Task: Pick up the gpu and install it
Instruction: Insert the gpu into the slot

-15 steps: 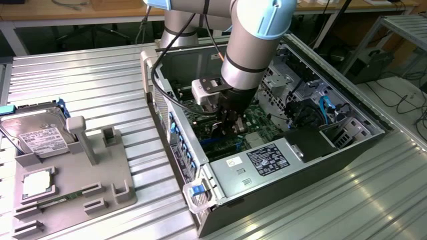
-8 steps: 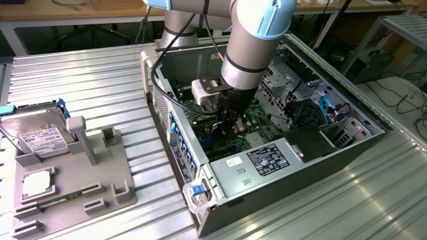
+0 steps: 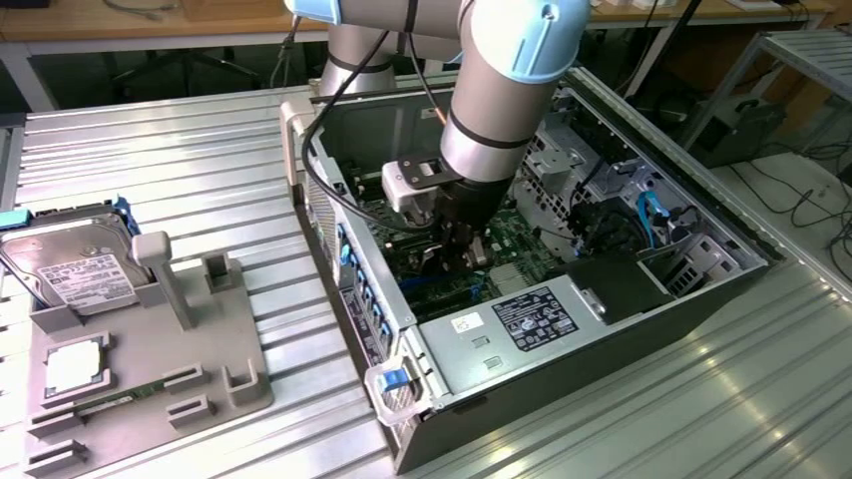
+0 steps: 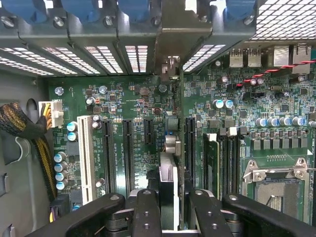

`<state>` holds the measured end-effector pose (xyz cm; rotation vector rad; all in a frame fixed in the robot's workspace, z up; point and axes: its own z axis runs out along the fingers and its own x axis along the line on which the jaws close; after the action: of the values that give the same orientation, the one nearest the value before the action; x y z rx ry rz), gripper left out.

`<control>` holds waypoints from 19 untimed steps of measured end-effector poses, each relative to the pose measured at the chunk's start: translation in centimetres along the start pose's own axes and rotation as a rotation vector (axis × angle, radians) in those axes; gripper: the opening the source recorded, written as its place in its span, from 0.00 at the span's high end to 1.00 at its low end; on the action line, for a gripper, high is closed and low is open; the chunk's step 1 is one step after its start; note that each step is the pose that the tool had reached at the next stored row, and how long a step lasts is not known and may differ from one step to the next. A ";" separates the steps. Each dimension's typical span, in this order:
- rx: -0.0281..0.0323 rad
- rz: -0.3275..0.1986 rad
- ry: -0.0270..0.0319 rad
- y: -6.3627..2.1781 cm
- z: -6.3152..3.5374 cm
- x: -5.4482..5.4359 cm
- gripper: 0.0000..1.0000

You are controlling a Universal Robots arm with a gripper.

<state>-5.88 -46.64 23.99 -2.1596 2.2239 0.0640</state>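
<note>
GPU card (image 4: 168, 190), the thin flat dark expansion board with its pale metal bracket end, stands on edge between my two black fingers (image 4: 147, 212), which are clamped on its upper edge so it hangs straight down toward the board below. My black two-finger gripper (image 4: 169, 217) holds it that way, I judge, so its lower edge can meet a slot squarely. Just beyond the card lies the green motherboard (image 4: 133, 106) with its row of long black expansion slots (image 4: 127, 155) and one white slot (image 4: 85, 158); the card sits in line with that row, between the black slots and the memory sockets (image 4: 222, 158), though I cannot tell whether it is touching a slot or seated. Farther on, the perforated metal rear wall (image 4: 98, 54) of the case waits where the bracket belongs. From outside, my gripper (image 3: 446, 249) reaches deep into the open black desktop computer case (image 3: 626, 329) lying on its side on the ribbed metal table (image 3: 160, 170); on the exterior view's left, a grey plastic parts holder (image 3: 160, 339) carries a silver hard drive (image 3: 74, 261).
</note>
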 end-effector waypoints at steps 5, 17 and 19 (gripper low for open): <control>0.0000 0.000 -0.0003 0.00 0.21 0.0 0.72; 0.0000 0.000 -0.0005 0.00 0.29 0.0 0.72; 0.0000 0.000 -0.0005 0.00 0.29 0.0 0.72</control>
<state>-5.88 -46.64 23.70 -2.1593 2.2236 0.0646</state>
